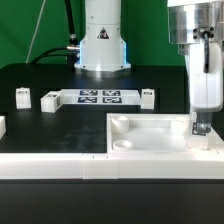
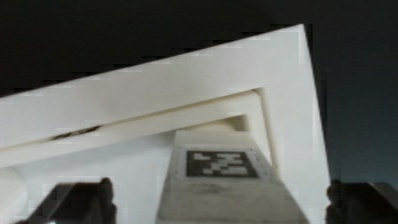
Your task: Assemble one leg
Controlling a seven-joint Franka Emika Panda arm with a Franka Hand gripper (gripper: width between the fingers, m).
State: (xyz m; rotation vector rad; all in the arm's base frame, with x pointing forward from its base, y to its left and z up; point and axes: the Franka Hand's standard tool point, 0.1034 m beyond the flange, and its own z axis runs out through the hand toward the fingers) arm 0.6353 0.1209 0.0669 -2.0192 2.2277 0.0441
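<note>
The leg [image 2: 224, 172], a white peg with a black-and-white tag, stands in a corner of the large white recessed panel [image 2: 107, 110]. My gripper [image 2: 228, 205] straddles the leg with its jaws open: one dark finger [image 2: 80, 202] stands on each side with a gap to the leg. In the exterior view the gripper [image 1: 200, 128] is low over the panel's [image 1: 150, 140] corner at the exterior view's right, and the leg between the fingers is barely visible there.
Three loose legs [image 1: 22, 96] [image 1: 49, 101] [image 1: 147, 97] lie around the marker board [image 1: 100, 97] at the back. Another white part [image 1: 2, 125] sits at the exterior view's left edge. The arm's base [image 1: 102, 45] stands behind the marker board.
</note>
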